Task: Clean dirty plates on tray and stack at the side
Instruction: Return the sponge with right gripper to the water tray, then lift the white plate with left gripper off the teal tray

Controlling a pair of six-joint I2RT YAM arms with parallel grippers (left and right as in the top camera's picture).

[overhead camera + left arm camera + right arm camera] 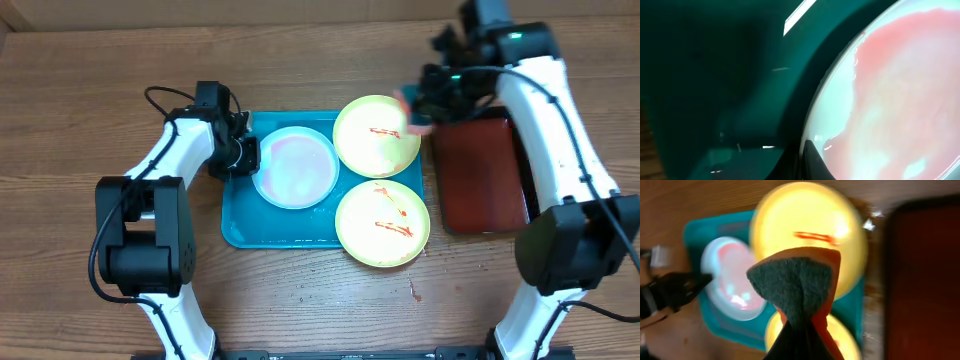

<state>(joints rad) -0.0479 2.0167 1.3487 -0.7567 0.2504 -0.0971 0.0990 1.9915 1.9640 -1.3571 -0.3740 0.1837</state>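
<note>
The right gripper [418, 115] clamped a sponge [795, 280] in the air at 2 o'clock of the far yellow plate [372, 140]; it was carrying it away. The left gripper [245, 155] held its jaws shut.

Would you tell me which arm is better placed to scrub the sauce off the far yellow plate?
Right. The right gripper holds the sponge in the air, well above the far yellow plate's rim. The left gripper sits at the white plate's edge, without a sponge.
</note>
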